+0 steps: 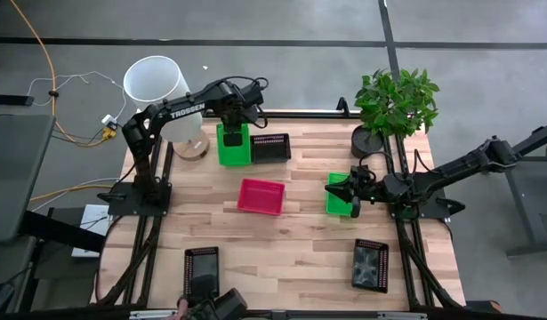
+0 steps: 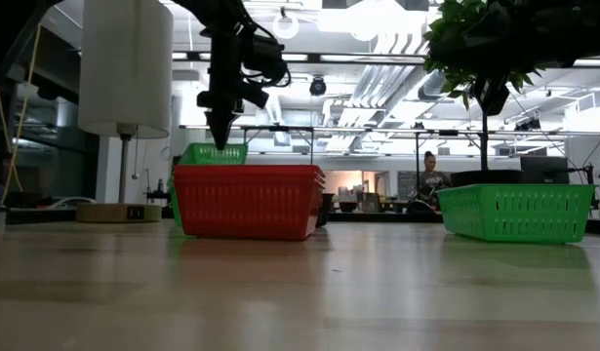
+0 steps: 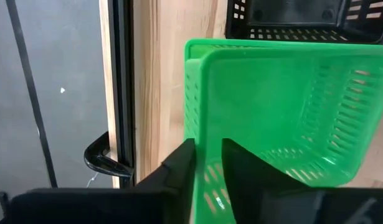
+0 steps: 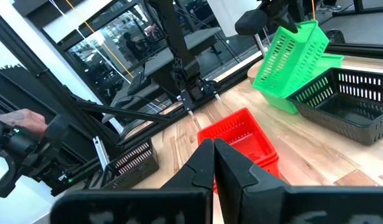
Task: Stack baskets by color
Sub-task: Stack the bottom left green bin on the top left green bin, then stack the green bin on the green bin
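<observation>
Nearest the low camera, the magenta-pink basket (image 2: 248, 201) sits left of centre. Behind it, at upper left, the left gripper (image 3: 208, 163) straddles the far wall of a tilted bright green basket (image 3: 284, 109), jaws slightly apart around that mesh wall. Its sides are slotted. At centre right, the right gripper (image 1: 352, 189), jaws shut and empty, hovers over another green basket (image 1: 337, 197).
</observation>
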